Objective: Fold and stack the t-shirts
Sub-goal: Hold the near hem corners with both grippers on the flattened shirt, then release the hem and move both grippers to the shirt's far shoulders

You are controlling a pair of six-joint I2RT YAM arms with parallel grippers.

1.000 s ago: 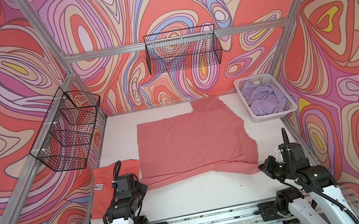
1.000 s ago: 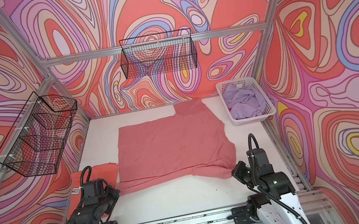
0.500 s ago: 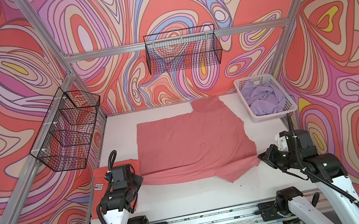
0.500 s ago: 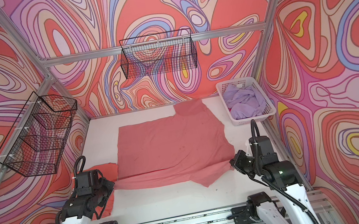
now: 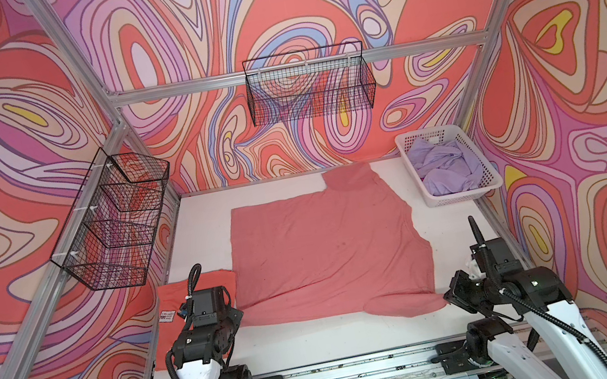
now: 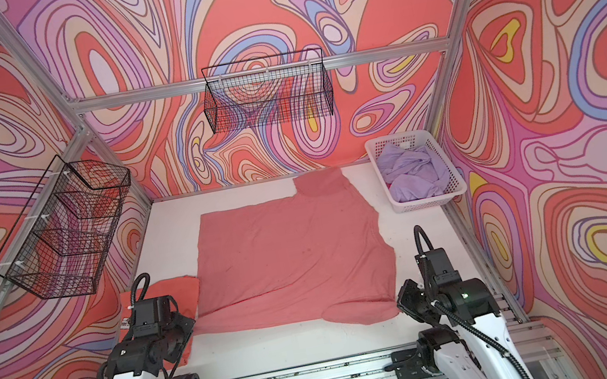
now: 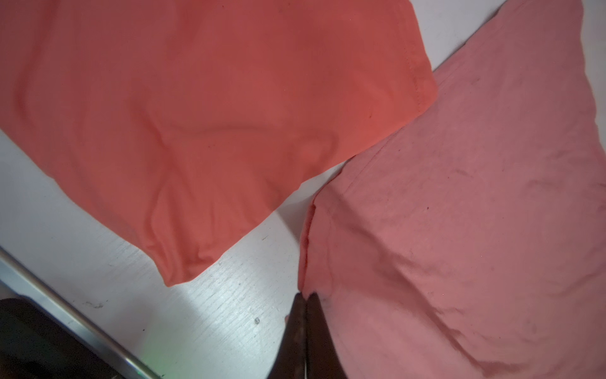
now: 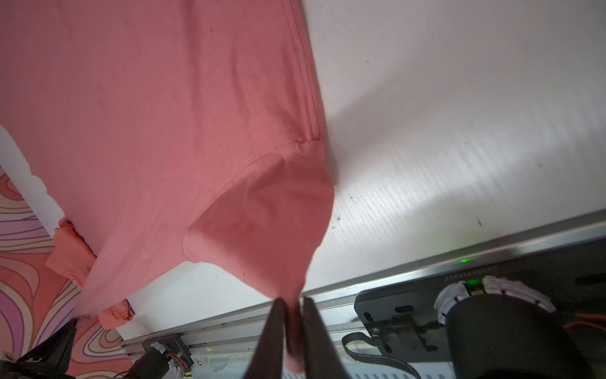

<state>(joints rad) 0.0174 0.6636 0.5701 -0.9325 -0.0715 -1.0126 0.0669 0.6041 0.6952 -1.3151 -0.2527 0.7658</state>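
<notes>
On the white table (image 5: 320, 343), the dusty salmon-pink t-shirt (image 5: 330, 253) is spread flat across the middle, as is seen in both top views (image 6: 289, 260); one sleeve is laid toward the back wall, and the other lies at the near edge, by the right gripper (image 8: 291, 302). From the right wrist, the tip of that near sleeve is seen raised off the table and caught between narrow jaws, which are closed on the cloth; a short tail of fabric hangs past them. The left gripper (image 7: 305, 297) is placed at the shirt's near left corner; its jaws are almost together, with only a thin line between them; whether any cloth is caught there cannot be told.

The orange-coral t-shirt (image 5: 216, 279) is laid folded at the near left of the table, partly hidden under the left arm; its edge is touched by the salmon shirt's edge in the left wrist view. A small white label (image 5: 166, 316) with dark print is carried on it; the print is too small to be read.

The pale lavender t-shirt (image 5: 446, 169) is crumpled inside the white slatted basket (image 5: 459, 197) at the far right corner. A row of pale characters is printed on a dark plate (image 8: 410, 295) below the table edge; it is seen upside down and cannot be made out.
</notes>
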